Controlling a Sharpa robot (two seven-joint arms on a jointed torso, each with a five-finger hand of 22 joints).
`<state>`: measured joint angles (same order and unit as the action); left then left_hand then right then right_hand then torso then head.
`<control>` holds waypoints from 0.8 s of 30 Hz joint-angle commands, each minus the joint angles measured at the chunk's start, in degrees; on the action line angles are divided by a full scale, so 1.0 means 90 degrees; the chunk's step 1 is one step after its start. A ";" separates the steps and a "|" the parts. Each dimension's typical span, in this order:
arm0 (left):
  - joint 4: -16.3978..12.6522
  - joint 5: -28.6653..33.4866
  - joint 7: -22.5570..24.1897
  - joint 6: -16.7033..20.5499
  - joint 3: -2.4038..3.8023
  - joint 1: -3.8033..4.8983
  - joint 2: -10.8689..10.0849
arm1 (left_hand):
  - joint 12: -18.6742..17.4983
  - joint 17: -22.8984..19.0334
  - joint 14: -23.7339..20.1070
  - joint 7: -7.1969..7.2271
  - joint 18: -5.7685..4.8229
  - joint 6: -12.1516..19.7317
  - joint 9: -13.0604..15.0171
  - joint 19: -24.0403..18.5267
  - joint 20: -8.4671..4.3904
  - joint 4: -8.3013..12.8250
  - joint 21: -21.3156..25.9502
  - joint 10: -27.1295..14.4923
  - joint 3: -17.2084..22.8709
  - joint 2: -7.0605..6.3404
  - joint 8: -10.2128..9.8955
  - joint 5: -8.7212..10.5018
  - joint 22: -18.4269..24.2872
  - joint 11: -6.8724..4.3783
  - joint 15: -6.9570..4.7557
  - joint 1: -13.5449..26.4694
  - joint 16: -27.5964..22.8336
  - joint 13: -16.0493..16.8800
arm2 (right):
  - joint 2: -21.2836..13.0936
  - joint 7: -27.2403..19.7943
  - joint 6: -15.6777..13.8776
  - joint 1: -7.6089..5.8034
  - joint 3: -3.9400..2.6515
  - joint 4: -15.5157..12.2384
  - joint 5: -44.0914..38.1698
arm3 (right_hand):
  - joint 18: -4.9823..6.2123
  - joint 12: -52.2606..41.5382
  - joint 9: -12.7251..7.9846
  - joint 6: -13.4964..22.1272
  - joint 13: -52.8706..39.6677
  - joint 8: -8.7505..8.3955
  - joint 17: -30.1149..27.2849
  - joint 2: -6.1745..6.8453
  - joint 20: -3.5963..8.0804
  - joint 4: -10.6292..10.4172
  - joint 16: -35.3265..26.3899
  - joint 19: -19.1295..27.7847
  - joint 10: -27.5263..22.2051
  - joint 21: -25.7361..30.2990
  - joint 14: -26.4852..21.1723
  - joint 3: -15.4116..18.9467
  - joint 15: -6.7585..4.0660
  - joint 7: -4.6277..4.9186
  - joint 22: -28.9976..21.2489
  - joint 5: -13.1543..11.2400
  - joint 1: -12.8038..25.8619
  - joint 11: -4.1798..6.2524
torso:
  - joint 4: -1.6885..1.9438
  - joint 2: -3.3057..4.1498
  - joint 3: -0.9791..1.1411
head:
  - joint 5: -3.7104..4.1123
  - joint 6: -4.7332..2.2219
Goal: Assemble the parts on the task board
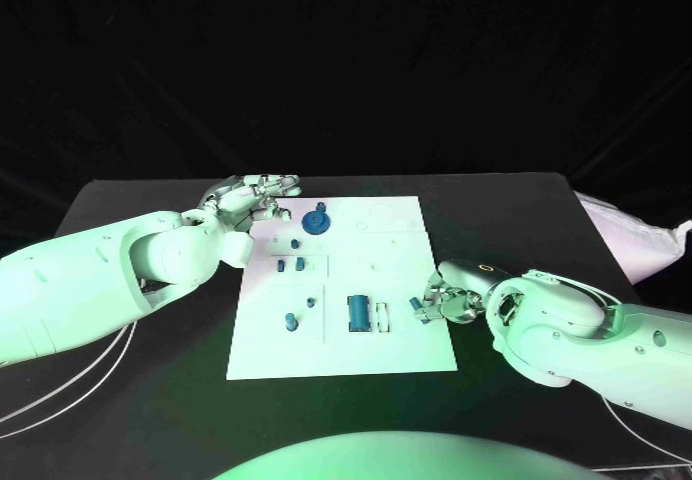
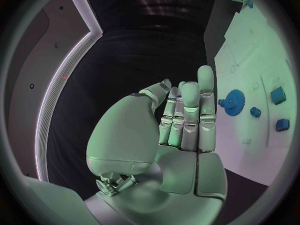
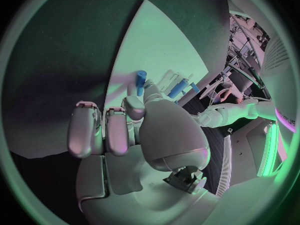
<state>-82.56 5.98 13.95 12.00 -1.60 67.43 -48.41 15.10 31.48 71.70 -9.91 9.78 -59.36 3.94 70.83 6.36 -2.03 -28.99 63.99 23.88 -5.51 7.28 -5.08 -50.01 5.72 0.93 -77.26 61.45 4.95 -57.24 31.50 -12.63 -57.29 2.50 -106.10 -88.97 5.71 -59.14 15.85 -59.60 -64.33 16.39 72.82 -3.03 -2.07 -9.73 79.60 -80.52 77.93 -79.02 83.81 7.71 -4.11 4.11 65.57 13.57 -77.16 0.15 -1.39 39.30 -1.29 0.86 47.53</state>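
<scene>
I see a black table [image 1: 159, 215] with dark cloth behind it. The white task board [image 1: 346, 350] lies in the middle. A blue gear [image 1: 316, 221] sits near its 12 o'clock edge and a blue cylinder [image 1: 358, 312] toward 5 o'clock. The left hand [image 1: 248, 197] is partly open and holds nothing at 11 o'clock. The right hand [image 1: 437, 302], at 3 o'clock, pinches a small blue peg [image 3: 140, 78].

The left hand [image 1: 248, 197] is hovering at the far left, fingers straight and together, holding nothing. The right hand [image 1: 437, 302] is pinching a small blue peg [image 3: 140, 78] at the near right.
</scene>
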 commanded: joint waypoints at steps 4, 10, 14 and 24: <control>-0.0005 -0.0042 -0.0004 -0.0136 0.0003 0.0000 0.0016 | 0.0063 -0.0024 -0.0044 -0.0018 0.0071 0.0061 -0.0004 -0.0037 0.0017 0.0045 0.0038 -0.0075 -0.0009 0.0012 0.0052 -0.0002 0.0020 -0.0005 -0.0012 -0.0066 -0.0018 -0.0006 | 0.0174 0.0290 0.0705 0.0109 0.0054 0.0123 -0.0817 | -0.0112 0.0067 -0.0015 0.0000 0.0026 -0.0070 -0.0012 0.0004 -0.0009 0.0077 -0.0047 0.0020 -0.0048 0.0017 0.0356 -0.0107 -0.0001 0.0044 -0.0002 -0.0396 -0.0159 0.0001 | 0.0011 0.0002 -0.0007 | -0.0006 -0.0029; -0.0008 -0.0043 -0.0026 -0.0148 0.0003 0.0000 0.0013 | 0.0063 -0.0024 -0.0044 -0.0018 0.0071 0.0061 -0.0004 -0.0037 0.0017 0.0045 0.0038 -0.0075 -0.0009 0.0012 0.0052 -0.0002 0.0020 -0.0005 -0.0012 -0.0066 -0.0018 -0.0006 | 0.0283 0.0296 0.0852 0.0143 0.0055 0.0161 -0.1007 | -0.0110 0.0092 -0.0015 0.0004 0.0041 -0.0080 -0.0025 0.0041 -0.0011 0.0091 -0.0057 0.0027 -0.0060 0.0024 0.0353 -0.0114 0.0001 0.0049 -0.0014 -0.0430 -0.0169 -0.0003 | 0.0001 0.0004 -0.0007 | -0.0016 -0.0018; -0.0013 -0.0043 -0.0038 -0.0152 0.0003 0.0000 0.0010 | 0.0063 -0.0024 -0.0044 -0.0018 0.0071 0.0061 -0.0004 -0.0037 0.0017 0.0045 0.0038 -0.0075 -0.0009 0.0012 0.0052 -0.0002 0.0020 -0.0005 -0.0012 -0.0066 -0.0018 -0.0006 | 0.0337 0.0308 0.1082 0.0152 0.0057 0.0196 -0.1215 | -0.0104 0.0146 -0.0017 0.0022 0.0074 -0.0103 -0.0048 0.0112 -0.0016 0.0110 -0.0076 0.0043 -0.0090 0.0042 0.0347 -0.0116 0.0009 0.0063 -0.0045 -0.0455 -0.0174 -0.0014 | -0.0002 0.0001 -0.0009 | -0.0020 -0.0009; -0.0018 -0.0073 -0.0063 -0.0154 0.0003 0.0000 0.0005 | 0.0063 -0.0024 -0.0044 -0.0018 0.0071 0.0061 -0.0004 -0.0037 0.0017 0.0045 0.0038 -0.0075 -0.0009 0.0012 0.0052 -0.0002 0.0020 -0.0005 -0.0012 -0.0066 -0.0018 -0.0006 | 0.0411 0.0324 0.1415 0.0171 0.0062 0.0222 -0.1517 | -0.0093 0.0375 -0.0028 0.0053 0.0204 -0.0198 -0.0039 0.0172 -0.0026 0.0343 -0.0095 0.0077 -0.0228 0.0081 0.0340 -0.0442 0.0009 0.0074 -0.0087 0.0146 -0.0541 -0.0015 | 0.0007 0.0000 -0.0003 | -0.0036 0.0000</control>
<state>-82.61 5.77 13.36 11.72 -1.61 67.42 -48.44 15.50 31.31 71.70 -10.12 9.78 -59.15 3.94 70.83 6.36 -2.02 -28.99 63.57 23.87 -5.51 7.55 -5.08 -49.88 5.72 0.93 -77.26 61.45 4.95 -53.45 32.41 -7.18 -56.88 2.08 -105.17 -101.10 5.71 -55.89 33.79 -59.13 -62.53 14.61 72.41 -0.95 -2.28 -7.47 78.94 -80.31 76.29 -78.47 83.82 4.88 -4.10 5.12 64.81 14.11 -80.43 -0.07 -1.35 39.31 -1.35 0.58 47.52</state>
